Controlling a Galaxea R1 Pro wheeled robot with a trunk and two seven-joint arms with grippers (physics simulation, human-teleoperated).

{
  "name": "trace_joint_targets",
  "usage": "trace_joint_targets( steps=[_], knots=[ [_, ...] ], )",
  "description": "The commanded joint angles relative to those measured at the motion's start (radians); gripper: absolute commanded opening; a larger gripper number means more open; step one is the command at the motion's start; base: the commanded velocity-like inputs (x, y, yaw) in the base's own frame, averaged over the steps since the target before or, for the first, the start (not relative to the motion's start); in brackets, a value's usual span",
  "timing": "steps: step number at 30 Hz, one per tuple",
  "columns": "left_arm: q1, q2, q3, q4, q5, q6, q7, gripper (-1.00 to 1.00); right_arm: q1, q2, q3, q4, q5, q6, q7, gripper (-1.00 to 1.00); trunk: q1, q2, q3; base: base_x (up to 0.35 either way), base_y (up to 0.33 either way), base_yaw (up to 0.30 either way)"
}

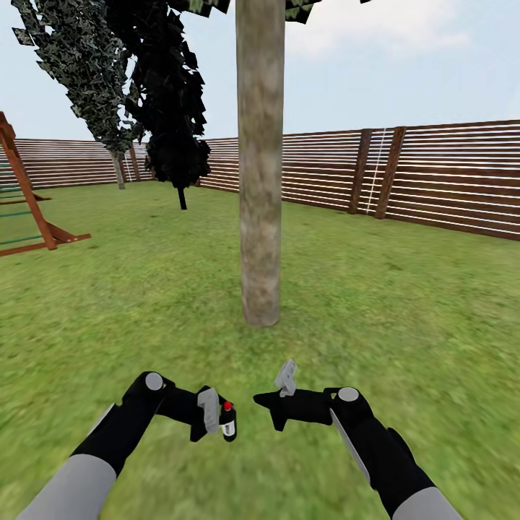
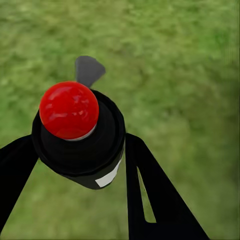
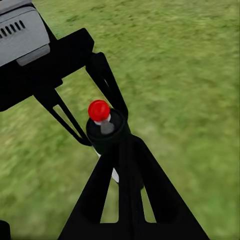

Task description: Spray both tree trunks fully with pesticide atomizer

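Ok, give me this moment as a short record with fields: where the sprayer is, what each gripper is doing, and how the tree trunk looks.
setting: grass lawn ringed by a wooden slat fence
atomizer: black with red cap, held off the grass
left gripper: shut on the atomizer
right gripper: empty, close beside the atomizer, open or shut unclear
tree trunk: straight ahead, upright, bare grey-brown bark, no white specks visible
other: wooden play frame at far left

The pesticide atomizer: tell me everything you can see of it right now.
The pesticide atomizer is a small black cylinder with a rounded glossy red cap, a white collar under it and a pale label strip on its side. It stands roughly upright, held off the grass between the left gripper's fingers, short of the tree trunk.
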Motion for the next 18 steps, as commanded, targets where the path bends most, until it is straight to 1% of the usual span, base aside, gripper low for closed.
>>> trace_joint_targets(
  steps=[1, 5, 6, 13, 18],
  knots=[
    [-0.001, -0.007, -0.002, -0.001, -0.002, 0.006, -0.003, -1.0, -0.001, 0.0, 0.0, -0.002, 0.004, 0.006, 0.003, -1.0, 0.0, 0.0, -0.001, 0.0, 0.0, 0.0],
    [-0.001, -0.043, -0.002, -0.001, -0.002, 0.006, -0.002, -1.0, -0.001, 0.0, 0.001, -0.002, 0.004, 0.006, 0.003, -1.0, 0.0, 0.0, -0.001, 0.0, 0.0, 0.0],
    [-0.001, -0.048, -0.002, -0.001, -0.002, 0.006, -0.001, -1.0, -0.001, 0.0, 0.002, -0.002, 0.004, 0.006, 0.003, -1.0, 0.0, 0.0, -0.001, 0.0, 0.0, 0.0],
    [-0.003, -0.068, -0.002, -0.001, -0.002, 0.006, 0.003, -1.0, -0.001, 0.001, 0.002, -0.002, 0.004, 0.007, 0.003, -1.0, 0.0, 0.0, -0.001, 0.0, 0.0, 0.0],
    [-0.004, -0.07, -0.002, -0.001, -0.002, 0.005, 0.003, -1.0, -0.001, 0.001, 0.003, -0.002, 0.004, 0.007, 0.003, -1.0, 0.0, 0.0, -0.001, 0.0, 0.0, 0.0]
  ],
)
